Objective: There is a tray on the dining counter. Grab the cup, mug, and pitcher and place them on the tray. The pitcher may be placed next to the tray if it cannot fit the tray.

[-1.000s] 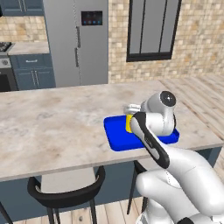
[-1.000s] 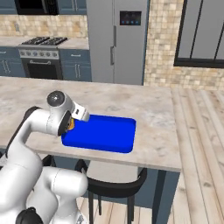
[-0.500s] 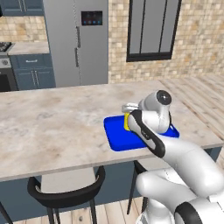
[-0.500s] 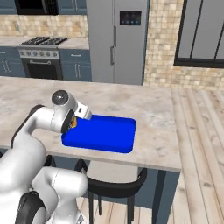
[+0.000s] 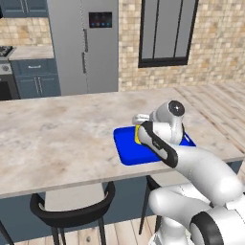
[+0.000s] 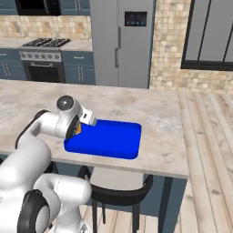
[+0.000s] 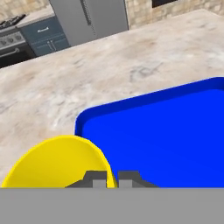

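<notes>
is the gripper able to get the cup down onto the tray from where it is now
Probably yes. The gripper is shut on the rim of the yellow cup, held over the near corner of the blue tray, and the tray's floor beside it looks bare, so nothing seems to block setting it down.

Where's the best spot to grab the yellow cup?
By its thin rim, coming from above. The cup has no handle and its mouth is open, so one finger goes inside the wall and one outside. The gripper is shut on it exactly that way, over the blue tray.
</notes>
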Tool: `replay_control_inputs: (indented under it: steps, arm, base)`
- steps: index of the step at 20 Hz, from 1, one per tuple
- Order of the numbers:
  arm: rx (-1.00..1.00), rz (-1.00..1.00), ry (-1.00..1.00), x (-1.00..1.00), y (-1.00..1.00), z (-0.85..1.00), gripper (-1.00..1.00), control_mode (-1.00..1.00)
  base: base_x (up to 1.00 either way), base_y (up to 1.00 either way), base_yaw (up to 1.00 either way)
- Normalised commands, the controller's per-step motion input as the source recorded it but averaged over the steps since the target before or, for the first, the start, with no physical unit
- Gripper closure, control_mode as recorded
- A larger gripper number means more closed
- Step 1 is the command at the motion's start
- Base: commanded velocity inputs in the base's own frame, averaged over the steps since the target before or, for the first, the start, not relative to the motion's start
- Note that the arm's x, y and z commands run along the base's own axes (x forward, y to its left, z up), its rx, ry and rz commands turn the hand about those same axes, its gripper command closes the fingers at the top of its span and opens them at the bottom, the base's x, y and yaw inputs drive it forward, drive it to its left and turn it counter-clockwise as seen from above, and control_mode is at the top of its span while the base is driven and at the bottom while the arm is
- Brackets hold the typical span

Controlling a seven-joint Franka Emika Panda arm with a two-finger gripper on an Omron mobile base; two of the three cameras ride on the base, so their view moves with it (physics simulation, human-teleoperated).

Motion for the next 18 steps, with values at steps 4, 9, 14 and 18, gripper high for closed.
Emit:
replay_control_inputs:
  steps: [4, 9, 14, 18]
  arm:
    - [0.00, 0.00, 0.00, 0.06, 0.00, -0.24, 1.00, -1.00]
    - [0.00, 0.00, 0.00, 0.04, 0.00, -0.21, 1.00, -1.00]
    - [0.00, 0.00, 0.00, 0.05, 0.00, -0.18, 1.00, -1.00]
    - [0.00, 0.00, 0.00, 0.11, 0.00, -0.18, 1.00, -1.00]
  base:
    - [0.00, 0.00, 0.00]
    - [0.00, 0.00, 0.00]
    - [0.00, 0.00, 0.00]
    - [0.00, 0.00, 0.00]
